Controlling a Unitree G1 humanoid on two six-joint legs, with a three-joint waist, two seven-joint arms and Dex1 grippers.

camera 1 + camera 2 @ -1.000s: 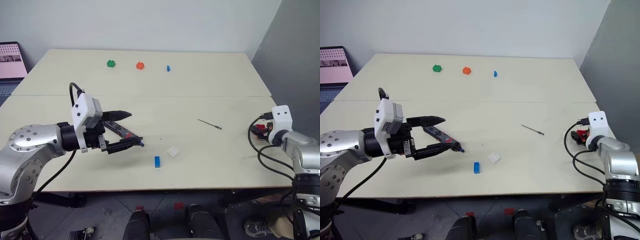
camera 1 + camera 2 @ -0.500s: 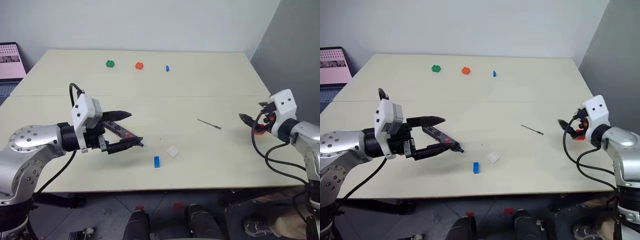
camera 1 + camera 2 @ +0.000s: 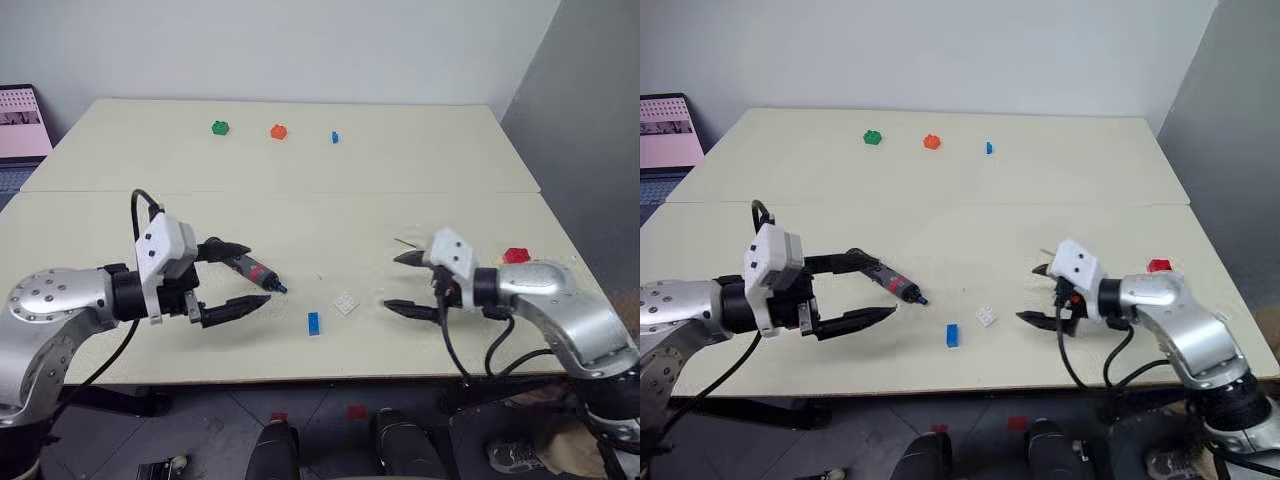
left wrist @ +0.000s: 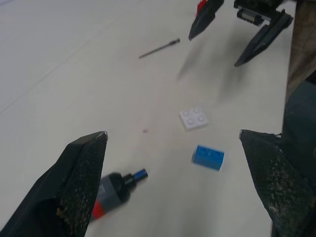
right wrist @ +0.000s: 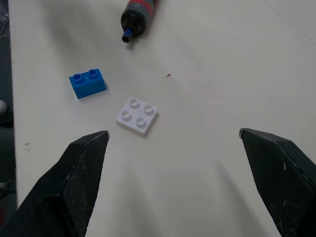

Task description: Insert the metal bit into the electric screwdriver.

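Note:
The electric screwdriver (image 3: pixel 256 273), black with a red-and-grey band and a blue tip, lies on the table. My left gripper (image 3: pixel 232 280) is open well above the table, the far finger overlapping its rear end in the head camera's view and nothing gripped. In the left wrist view its front end (image 4: pixel 114 186) lies by one finger. The metal bit (image 4: pixel 159 48), a thin grey rod, lies on the table right of centre. My right gripper (image 3: pixel 401 282) stands open just in front of it, hiding part of it from the head camera. Its wrist view looks at the screwdriver's tip (image 5: pixel 138 12).
A blue brick (image 3: pixel 314 323) and a white brick (image 3: pixel 346 303) lie between the two grippers. A red brick (image 3: pixel 516 256) sits near the right edge. Green (image 3: pixel 221 127), orange (image 3: pixel 280 131) and small blue (image 3: pixel 335 137) bricks lie at the far side. A screen (image 3: pixel 22 120) stands far left.
My right arm has swung in from the table's right edge to beside the metal bit, uncovering the red brick. The left gripper has sunk a little to the left. The screwdriver stayed put.

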